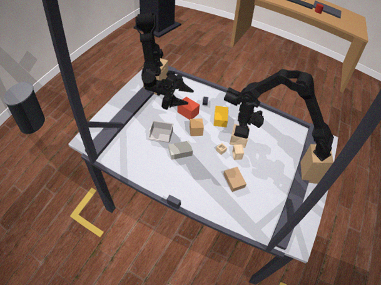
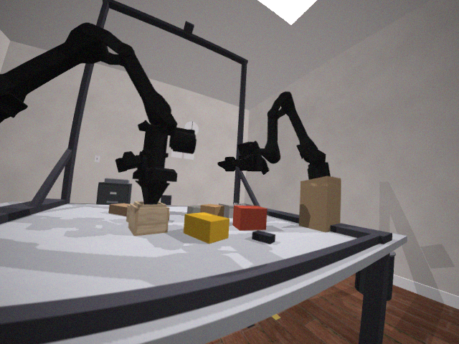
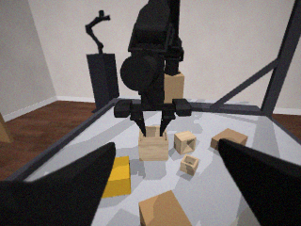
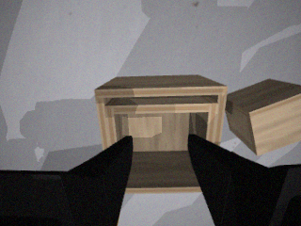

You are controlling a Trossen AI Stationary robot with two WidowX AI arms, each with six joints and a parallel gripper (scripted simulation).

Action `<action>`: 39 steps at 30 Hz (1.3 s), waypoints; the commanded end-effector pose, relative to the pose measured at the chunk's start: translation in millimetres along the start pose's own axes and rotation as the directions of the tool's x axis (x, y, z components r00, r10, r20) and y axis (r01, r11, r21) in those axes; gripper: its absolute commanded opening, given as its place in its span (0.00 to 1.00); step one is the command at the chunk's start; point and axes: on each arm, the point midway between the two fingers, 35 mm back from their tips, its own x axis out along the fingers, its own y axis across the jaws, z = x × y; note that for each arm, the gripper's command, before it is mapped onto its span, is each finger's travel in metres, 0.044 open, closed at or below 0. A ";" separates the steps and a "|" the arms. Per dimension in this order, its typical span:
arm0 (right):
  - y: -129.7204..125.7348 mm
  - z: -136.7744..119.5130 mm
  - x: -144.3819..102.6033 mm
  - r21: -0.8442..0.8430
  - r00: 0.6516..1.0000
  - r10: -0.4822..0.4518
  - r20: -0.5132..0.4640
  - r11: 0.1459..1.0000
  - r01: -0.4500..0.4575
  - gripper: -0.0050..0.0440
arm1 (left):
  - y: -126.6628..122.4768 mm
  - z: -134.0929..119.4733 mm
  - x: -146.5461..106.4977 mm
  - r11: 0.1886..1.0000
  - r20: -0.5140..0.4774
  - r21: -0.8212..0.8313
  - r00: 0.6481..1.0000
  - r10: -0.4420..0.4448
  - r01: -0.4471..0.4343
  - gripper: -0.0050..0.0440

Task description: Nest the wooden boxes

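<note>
Below our right pincer (image 1: pixel 241 134) (image 2: pixel 150 203) (image 3: pixel 152 136) (image 4: pixel 160 140), the biggest box (image 1: pixel 239 142) (image 2: pixel 150 222) (image 3: pixel 153 150) (image 4: pixel 162 81) is upright on the table. The second box (image 2: pixel 161 206) (image 3: pixel 151 130) (image 4: pixel 162 171) is mostly down inside it, and we're gripping that one from within, fingers out against its walls. Two left, we reckon: beside the pincer, the third box (image 1: pixel 238 151) (image 2: pixel 128 216) (image 3: pixel 184 142) (image 4: pixel 270 113) lies on its side, so it needs tipping up; the smallest box (image 1: pixel 221 148) (image 3: pixel 190 165) sits open side up just past it. Our left pincer (image 1: pixel 189 96) (image 2: pixel 219 163) (image 3: pixel 166 145) is spread wide, holding nothing.

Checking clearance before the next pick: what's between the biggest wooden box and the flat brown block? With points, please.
A small wooden box (image 1: pixel 238 149) (image 3: pixel 183 135) (image 4: pixel 263 118) on its side, between biggest box (image 1: pixel 237 141) (image 2: pixel 151 222) (image 3: pixel 153 149) (image 4: pixel 165 81) and brown block (image 1: pixel 234 178) (image 2: pixel 118 208) (image 3: pixel 229 139); top view shows it.
</note>
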 end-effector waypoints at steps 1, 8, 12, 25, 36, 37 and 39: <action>-1.1 0.9 5.4 0.002 1.000 0.002 0.002 1.000 -0.002 0.64 | -0.4 2.5 -0.6 1.000 0.006 -0.006 1.000 0.000 0.000 0.92; -0.2 -3.2 9.7 0.001 1.000 0.004 -0.008 1.000 -0.004 0.64 | -0.4 2.5 -0.6 1.000 0.006 -0.006 1.000 0.000 0.000 0.92; -0.2 -4.2 4.6 0.000 1.000 0.007 -0.017 1.000 -0.007 0.64 | -0.4 2.5 -0.6 1.000 0.006 -0.006 1.000 0.000 0.000 0.92; 0.4 -5.4 9.4 0.000 1.000 0.007 -0.016 1.000 -0.007 0.64 | -0.4 2.5 -0.6 1.000 0.006 -0.006 1.000 0.000 0.000 0.92; 0.7 -3.7 6.2 -0.001 1.000 0.006 -0.019 1.000 -0.006 0.45 | -0.4 2.5 -0.6 1.000 0.006 -0.006 1.000 0.000 0.000 0.92; 0.7 -3.7 6.2 -0.001 1.000 0.006 -0.019 1.000 -0.006 0.45 | -0.4 2.5 -0.6 1.000 0.006 -0.006 1.000 0.000 0.000 0.92; 0.7 -3.7 6.2 -0.001 1.000 0.006 -0.019 1.000 -0.006 0.44 | -0.4 2.5 -0.6 1.000 0.006 -0.006 1.000 0.000 0.000 0.92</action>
